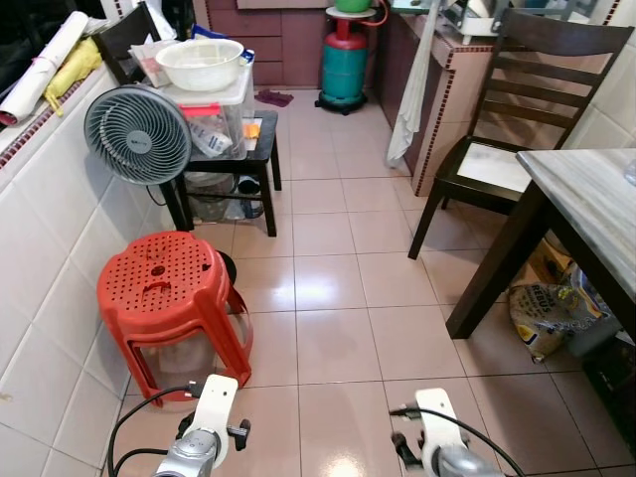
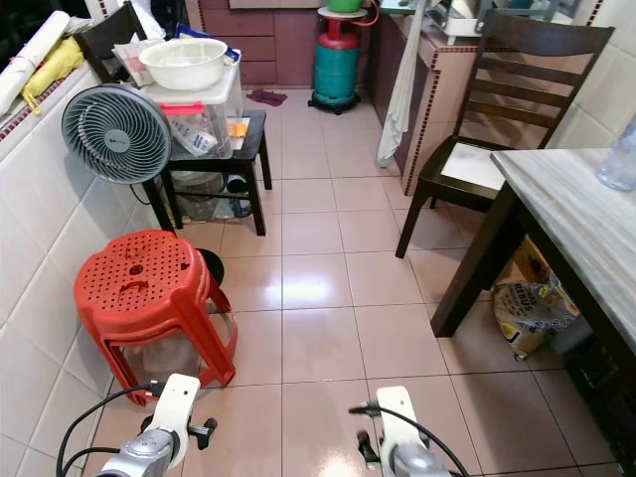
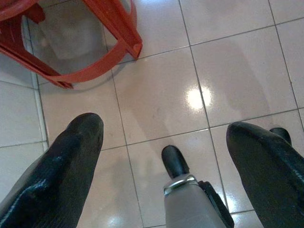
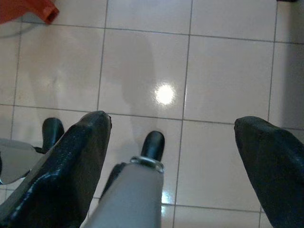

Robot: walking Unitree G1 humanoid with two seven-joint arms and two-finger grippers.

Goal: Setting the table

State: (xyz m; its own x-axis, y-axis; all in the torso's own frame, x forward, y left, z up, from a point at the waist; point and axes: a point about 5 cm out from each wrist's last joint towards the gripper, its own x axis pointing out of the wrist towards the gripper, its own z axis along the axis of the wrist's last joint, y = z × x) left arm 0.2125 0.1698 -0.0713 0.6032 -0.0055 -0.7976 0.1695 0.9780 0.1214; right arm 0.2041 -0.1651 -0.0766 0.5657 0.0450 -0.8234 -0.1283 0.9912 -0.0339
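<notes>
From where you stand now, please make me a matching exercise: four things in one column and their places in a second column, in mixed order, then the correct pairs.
Things:
1. red stool
2. white bowl
3. green gas cylinder
4. grey fan

Places:
A. on the floor at the far end of the room
B. on the tiled floor by the left wall, nearest the robot
C. on top of a clear plastic box
D. beside the small black table, against the left wall

Pairs: 1-B, 2-C, 3-A, 4-D
</notes>
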